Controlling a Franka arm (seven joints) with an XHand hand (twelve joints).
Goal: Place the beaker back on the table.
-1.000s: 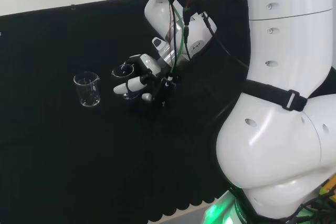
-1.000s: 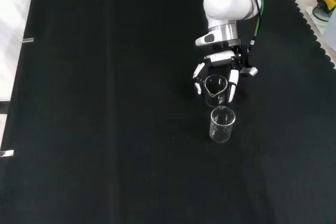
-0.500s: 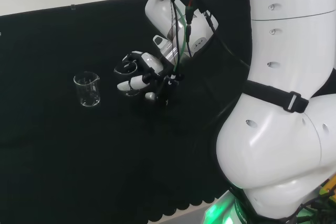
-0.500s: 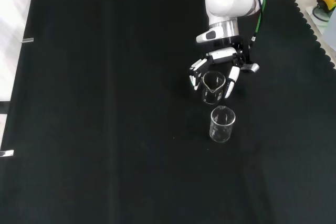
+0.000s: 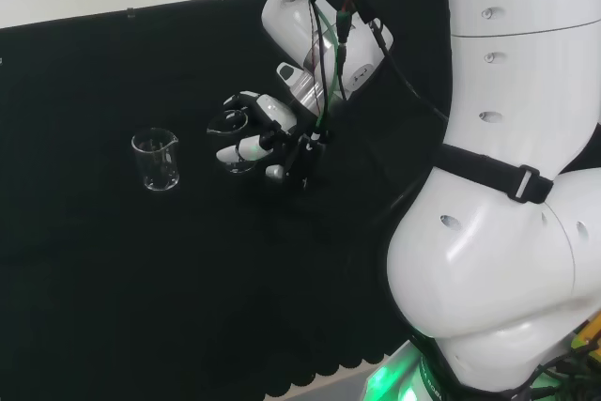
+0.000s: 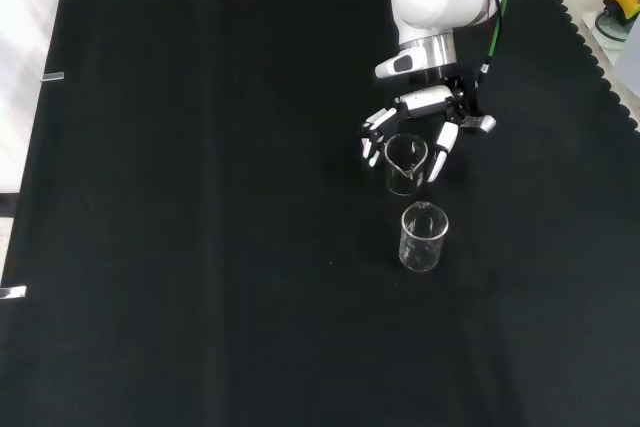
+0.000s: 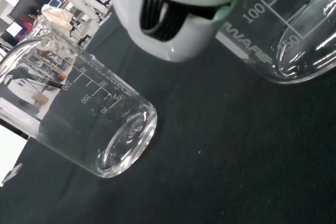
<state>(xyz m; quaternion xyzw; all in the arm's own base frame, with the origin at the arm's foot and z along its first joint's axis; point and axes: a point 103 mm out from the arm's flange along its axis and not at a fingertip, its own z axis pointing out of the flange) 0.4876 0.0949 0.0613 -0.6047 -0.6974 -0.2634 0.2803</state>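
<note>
1. Nearest in the front view stands a second beaker [image 6: 424,236], clear glass, round and straight-walled, upright on the black cloth [image 6: 200,247], which is matt, with a scalloped edge.
2. Just beyond it is the beaker [image 6: 405,163], clear glass with a pouring lip, upright between my fingers.
3. My hand [image 6: 425,117], black with white pads, has its fingers spread wide around the beaker; whether they touch it I cannot tell.

Probably a lab: graduated glass beakers [image 6: 424,236] on a black cloth-covered bench [image 6: 200,197], monitors behind.
</note>
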